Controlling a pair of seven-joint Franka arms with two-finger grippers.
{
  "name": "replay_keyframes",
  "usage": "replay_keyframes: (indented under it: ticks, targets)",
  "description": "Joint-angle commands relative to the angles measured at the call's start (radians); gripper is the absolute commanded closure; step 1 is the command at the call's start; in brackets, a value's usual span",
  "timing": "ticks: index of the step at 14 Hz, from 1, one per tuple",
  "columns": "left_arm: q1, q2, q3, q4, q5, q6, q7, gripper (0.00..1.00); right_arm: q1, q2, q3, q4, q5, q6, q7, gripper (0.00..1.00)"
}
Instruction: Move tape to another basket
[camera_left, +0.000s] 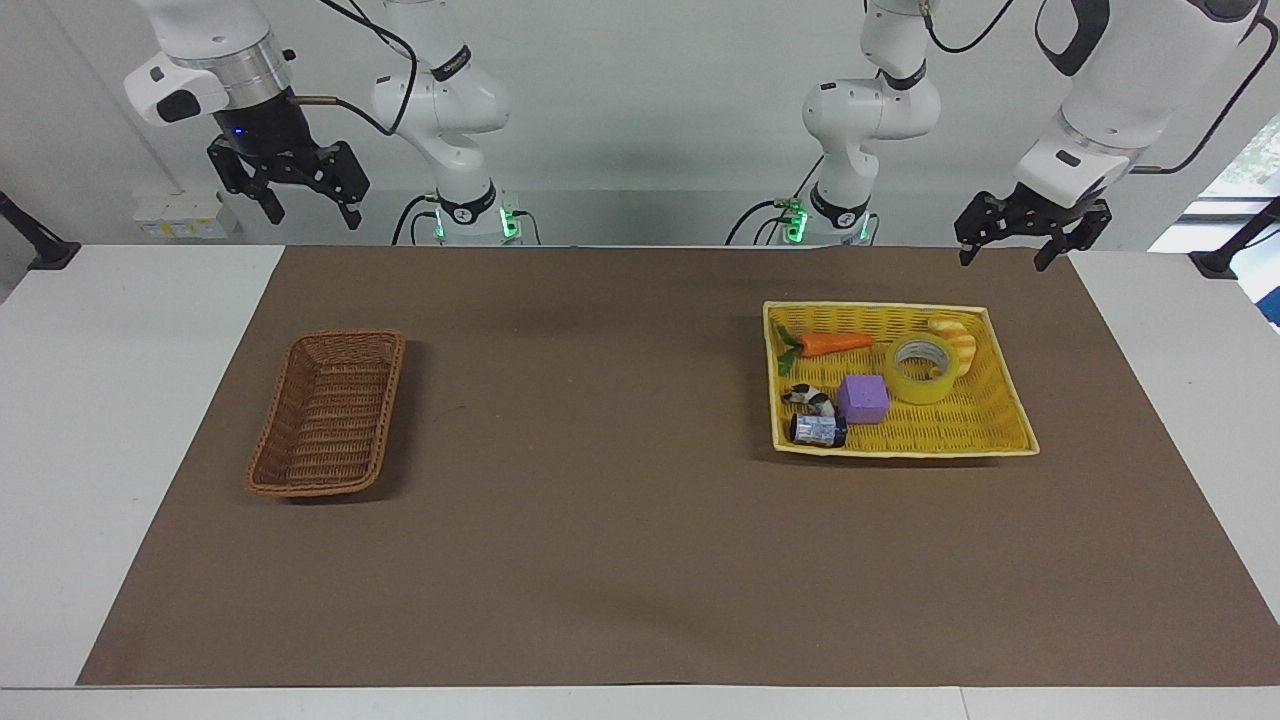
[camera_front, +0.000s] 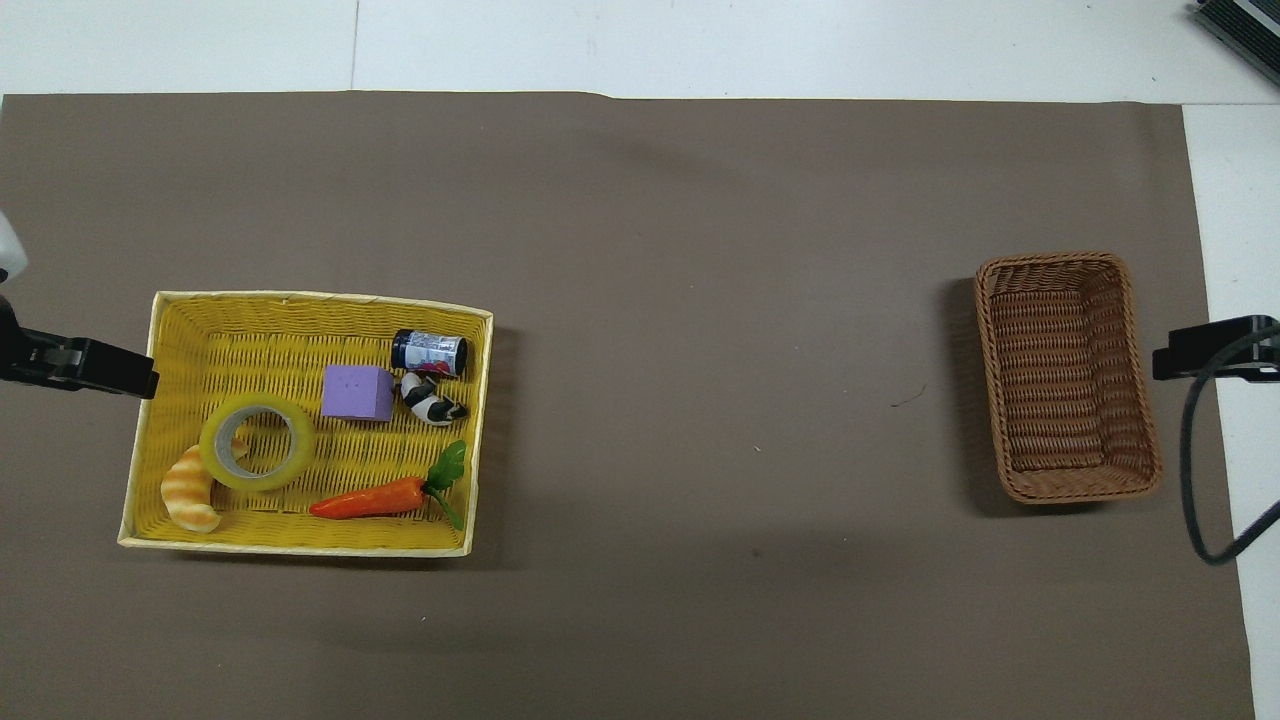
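The tape (camera_left: 922, 368) (camera_front: 257, 441), a yellow translucent roll, lies flat in the yellow tray (camera_left: 1000, 420) (camera_front: 300, 547), leaning against a striped croissant toy (camera_left: 958, 342). The brown wicker basket (camera_left: 328, 412) (camera_front: 1067, 375) sits empty toward the right arm's end of the table. My left gripper (camera_left: 1003, 260) (camera_front: 100, 368) hangs open in the air over the mat at the tray's outer edge, touching nothing. My right gripper (camera_left: 313, 215) (camera_front: 1200, 360) waits open, raised over the table's edge beside the brown basket.
The tray also holds a toy carrot (camera_front: 375, 497), a purple cube (camera_front: 357, 392), a black-and-white toy animal (camera_front: 430, 400) and a small dark can (camera_front: 429, 352). A brown mat (camera_left: 600, 480) covers the table between tray and basket.
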Motion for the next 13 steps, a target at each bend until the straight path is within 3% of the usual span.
replay_keyframes:
  ticks: [1,13]
  targets:
    - [0.038,-0.073,-0.002,-0.109,-0.013,0.060,0.090,0.00,-0.009,0.008,0.004,0.020,0.005,-0.026,-0.005,0.00]
    - [0.087,-0.082,0.001,-0.433,-0.012,0.432,0.213,0.00,-0.008,0.008,0.004,0.020,0.005,-0.026,-0.005,0.00]
